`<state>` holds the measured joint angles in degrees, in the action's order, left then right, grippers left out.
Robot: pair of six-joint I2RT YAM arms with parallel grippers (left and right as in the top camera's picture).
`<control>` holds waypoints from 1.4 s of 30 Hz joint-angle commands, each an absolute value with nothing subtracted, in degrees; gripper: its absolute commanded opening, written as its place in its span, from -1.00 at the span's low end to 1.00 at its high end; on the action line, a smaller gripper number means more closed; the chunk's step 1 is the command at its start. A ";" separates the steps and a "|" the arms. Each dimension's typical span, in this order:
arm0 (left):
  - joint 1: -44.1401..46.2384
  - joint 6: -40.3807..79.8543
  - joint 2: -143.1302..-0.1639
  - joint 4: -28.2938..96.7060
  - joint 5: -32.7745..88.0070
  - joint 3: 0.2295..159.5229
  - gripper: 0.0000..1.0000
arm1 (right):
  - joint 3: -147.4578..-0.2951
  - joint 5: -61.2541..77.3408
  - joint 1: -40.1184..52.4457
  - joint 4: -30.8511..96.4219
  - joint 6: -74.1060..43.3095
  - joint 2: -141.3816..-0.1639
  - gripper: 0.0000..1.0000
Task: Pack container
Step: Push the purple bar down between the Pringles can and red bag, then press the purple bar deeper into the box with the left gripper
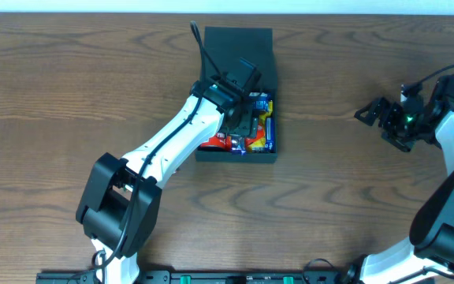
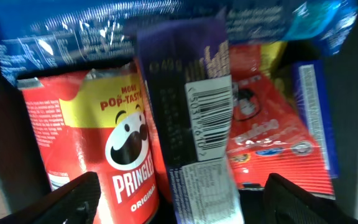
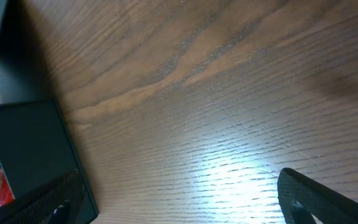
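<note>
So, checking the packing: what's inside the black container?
A red Pringles can, a purple bar, a red packet and a blue bag; anything beneath them is hidden.

Table (image 1: 61, 87): dark brown wood grain, matte. Bright glare patch (image 3: 229, 171) on it, right wrist view. Pale strip (image 1: 227, 6) beyond far edge.

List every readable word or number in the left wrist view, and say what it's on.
"MORE", "POP-TAST", "PRINGLE", "ORIGINA", all cut off: red cylindrical snack can.
"49g": dark purple foil wrapper; its barcode digits and fine print are too blurred.
Red flat packet and blue crinkly bag: print too blurred to read.
</note>
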<state>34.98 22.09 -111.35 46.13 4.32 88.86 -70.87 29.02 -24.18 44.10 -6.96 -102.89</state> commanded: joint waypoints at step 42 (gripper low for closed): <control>34.94 -43.11 -111.72 43.07 1.72 91.02 -0.40 | -71.88 29.32 -23.92 42.85 -6.11 -101.49 0.99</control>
